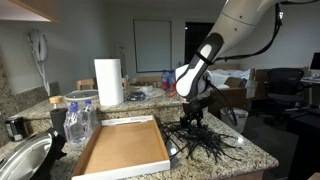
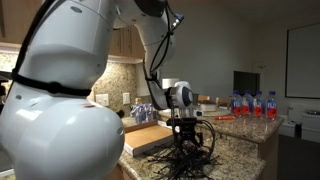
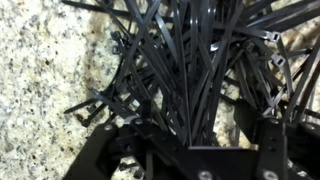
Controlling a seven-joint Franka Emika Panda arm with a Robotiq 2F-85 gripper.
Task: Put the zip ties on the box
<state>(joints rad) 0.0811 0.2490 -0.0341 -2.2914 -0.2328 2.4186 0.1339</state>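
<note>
Zip ties (image 1: 205,140) apparently outside the box (image 1: 120,150)

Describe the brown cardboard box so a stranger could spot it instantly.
Start at the speckled granite counter. On it, in front of the upright white paper towel roll, lies the wide, shallow brown cardboard box. Unlike the round metal lid on one side and the black zip-tie tangle on the other, it is flat, rectangular and empty.
</note>
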